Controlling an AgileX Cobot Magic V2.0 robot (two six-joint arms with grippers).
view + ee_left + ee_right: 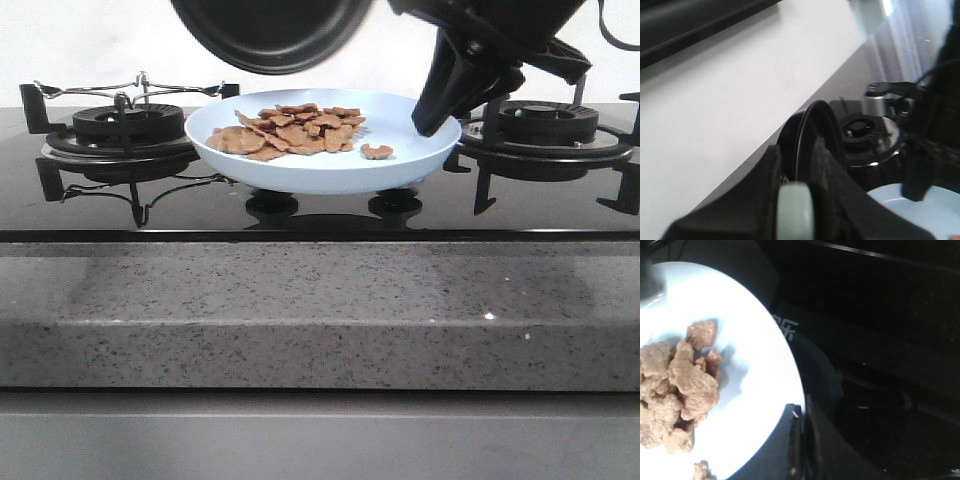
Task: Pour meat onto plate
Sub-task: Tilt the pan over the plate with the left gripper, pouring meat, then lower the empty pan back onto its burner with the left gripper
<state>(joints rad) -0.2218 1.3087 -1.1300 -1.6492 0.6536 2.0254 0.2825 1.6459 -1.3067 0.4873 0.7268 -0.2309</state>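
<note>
We are looking over a long grey counter (320,320) made of speckled stone, with a smooth, flat front edge. On top of it is lying a shiny black glass stove top (200,215). Two round black burners are sitting on the glass, the left burner (125,125) and the right burner (548,122), each with thin metal bars around it.

Between the burners the plate (330,165) is sitting on the stove. It is wide, round, shallow and pale blue, with a smooth plain rim. The meat (290,130) is lying in a heap on the plate, a bit to the left of the middle. The pieces are small, thin, flat and orange-brown, with bumpy edges. One small piece (377,151) is lying alone, just beside the heap.

Above the plate a round black frying pan (270,30) is hanging in the air, tipped up so we are seeing its dark bottom. In the left wrist view our left gripper (796,210) is squeezing tight on the pan's pale green handle (796,212).

Our right gripper (432,122) is pointing down at the right rim of the plate. In the right wrist view its dark finger (805,440) is touching the rim (790,390), and its jaws are nearly closed, most likely gripping the plate.
</note>
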